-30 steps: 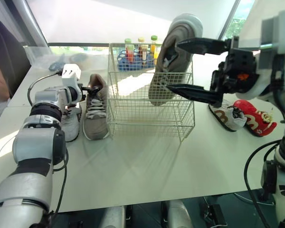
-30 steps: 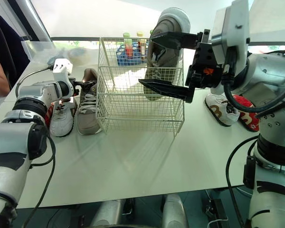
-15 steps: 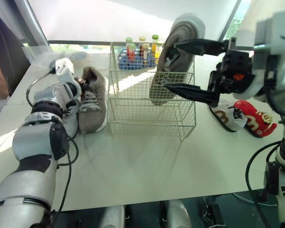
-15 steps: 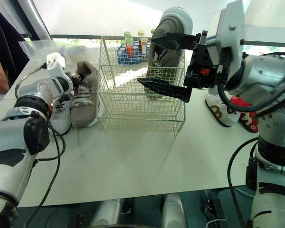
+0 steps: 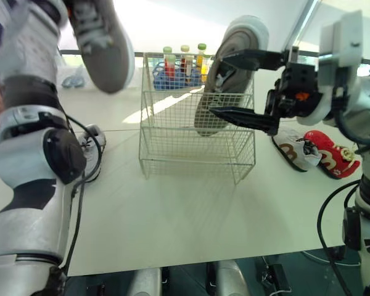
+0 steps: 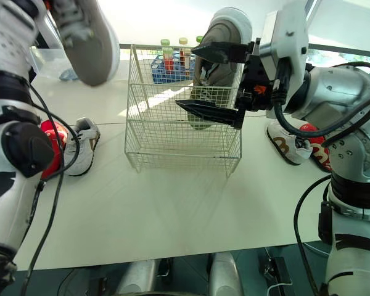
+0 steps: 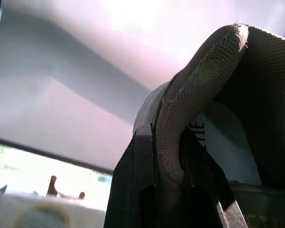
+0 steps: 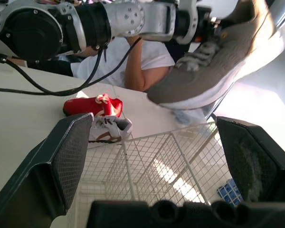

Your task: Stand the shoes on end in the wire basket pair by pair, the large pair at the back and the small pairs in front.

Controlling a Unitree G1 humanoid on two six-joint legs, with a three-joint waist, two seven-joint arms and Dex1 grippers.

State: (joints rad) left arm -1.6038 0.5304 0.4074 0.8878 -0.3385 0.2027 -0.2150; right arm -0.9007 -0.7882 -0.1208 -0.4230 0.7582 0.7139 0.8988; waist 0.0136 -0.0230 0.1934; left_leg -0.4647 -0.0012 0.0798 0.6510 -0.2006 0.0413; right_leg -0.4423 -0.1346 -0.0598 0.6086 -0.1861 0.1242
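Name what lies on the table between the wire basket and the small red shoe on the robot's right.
A small white shoe with brown trim, seen in both eye views.

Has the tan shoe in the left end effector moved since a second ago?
Yes. The tan shoe has risen from the table to above the wire basket's top rim.

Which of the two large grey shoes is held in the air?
The grey shoe clamped by the left gripper; its mate stands on end in the wire basket.
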